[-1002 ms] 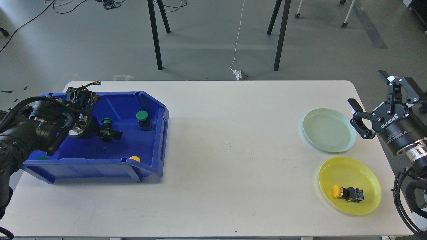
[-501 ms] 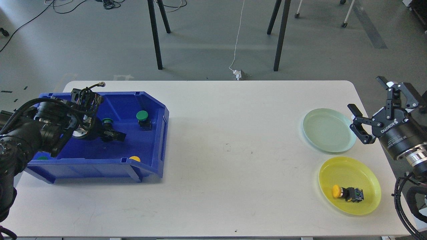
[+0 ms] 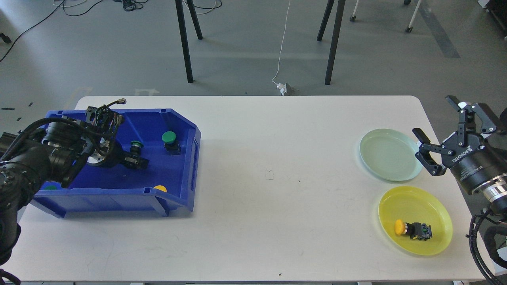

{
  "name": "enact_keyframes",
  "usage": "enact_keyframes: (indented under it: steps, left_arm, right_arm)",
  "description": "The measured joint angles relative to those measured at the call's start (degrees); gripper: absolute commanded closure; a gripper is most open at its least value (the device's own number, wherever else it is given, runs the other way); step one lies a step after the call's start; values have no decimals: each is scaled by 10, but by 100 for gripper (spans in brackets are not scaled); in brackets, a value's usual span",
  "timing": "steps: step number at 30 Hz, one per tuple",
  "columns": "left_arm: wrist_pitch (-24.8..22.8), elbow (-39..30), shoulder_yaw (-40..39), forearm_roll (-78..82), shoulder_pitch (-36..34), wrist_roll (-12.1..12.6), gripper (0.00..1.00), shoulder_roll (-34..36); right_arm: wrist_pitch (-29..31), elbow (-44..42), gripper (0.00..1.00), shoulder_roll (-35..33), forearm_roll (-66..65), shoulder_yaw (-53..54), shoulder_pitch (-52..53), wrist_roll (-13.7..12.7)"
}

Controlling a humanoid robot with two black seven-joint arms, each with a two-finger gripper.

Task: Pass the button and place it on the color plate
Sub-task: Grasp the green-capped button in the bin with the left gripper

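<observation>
A small green button with a black body is lying tipped over inside the blue bin, and the left claw is pinching it. The right claw is hanging wide open beside the pale green plate. The white table is lying bare between the bin and the plates.

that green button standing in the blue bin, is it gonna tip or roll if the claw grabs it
Probably tippy: the green button stands upright in the blue bin, its wide cap over a narrower black body. Once over, the round cap might let it roll in an arc. It looks rigid, likely hard plastic, so it should not flex.
</observation>
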Motion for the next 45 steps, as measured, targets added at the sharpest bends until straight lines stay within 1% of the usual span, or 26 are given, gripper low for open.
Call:
enact_keyframes:
  steps: [7,15,25,27,28,30,38,40,45]
  left_arm:
    - [0,1,0,0,1,0,18,-2]
    - [0,1,-1,-1,1,0,28,-3]
    - [0,0,-1,-5,1,0,34,-2]
    - [0,0,-1,-5,1,0,38,0]
    - [0,0,-1,-6,1,0,42,0]
    - [0,0,-1,-6,1,0,54,0]
    - [0,1,0,-4,0,0,80,0]
    - [0,1,0,-4,0,0,84,-2]
    - [0,1,1,-3,0,0,84,-3]
  right_arm:
    - [2,0,3,0,0,0,-3,0]
    - [2,0,3,0,0,0,-6,0]
    - [2,-1,3,0,-1,0,-11,0]
    - [2,-1,3,0,-1,0,-12,0]
    - [2,-1,3,0,-1,0,-13,0]
    - [2,-1,3,0,-1,0,-14,0]
    - [2,-1,3,0,-1,0,-15,0]
    - [2,-1,3,0,-1,0,-16,0]
    - [2,-1,3,0,-1,0,-16,0]
